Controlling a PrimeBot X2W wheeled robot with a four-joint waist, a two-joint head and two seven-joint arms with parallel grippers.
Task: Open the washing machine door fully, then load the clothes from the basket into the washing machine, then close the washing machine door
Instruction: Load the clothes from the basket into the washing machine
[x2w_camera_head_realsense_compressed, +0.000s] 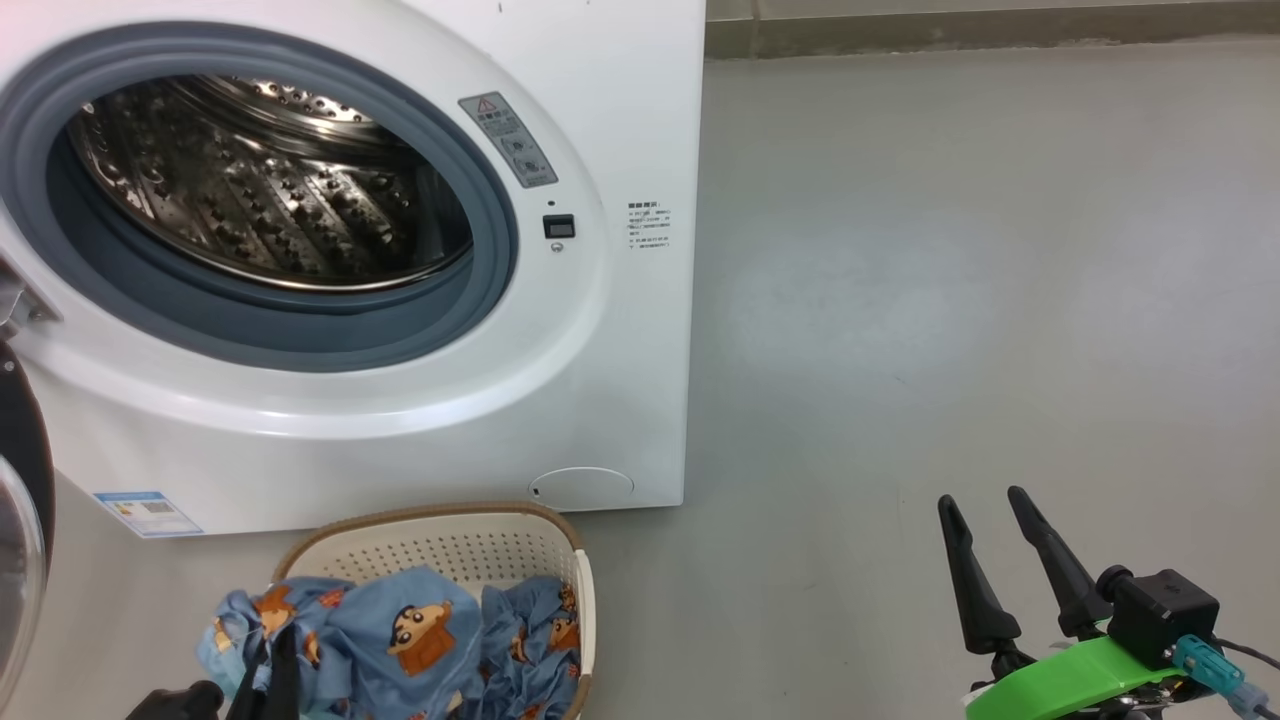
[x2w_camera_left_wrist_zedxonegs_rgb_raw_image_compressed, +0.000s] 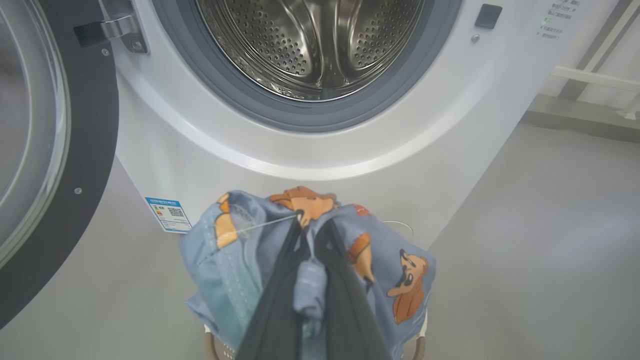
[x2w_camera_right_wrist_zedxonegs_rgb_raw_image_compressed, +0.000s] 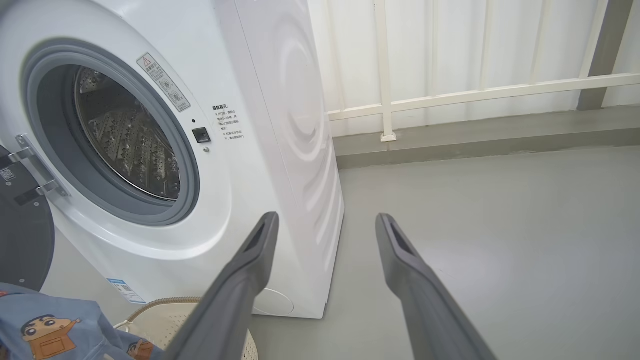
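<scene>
Shiny perf. steel drum (x2w_camera_head_realsense_compressed: 270, 190), matt plastic basket (x2w_camera_head_realsense_compressed: 450, 548), soft printed clothes (x2w_camera_head_realsense_compressed: 400, 620)

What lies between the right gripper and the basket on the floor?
Just bare grey floor: in the head view, nothing stands between the open right gripper and the basket, which holds the clothes.

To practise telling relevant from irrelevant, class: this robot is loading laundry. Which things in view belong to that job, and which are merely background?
Part of the job:
washing machine
door, swung open
clothes
basket
left gripper, shut on the clothes
right gripper, open and empty

Just background:
floor
white railing
</scene>
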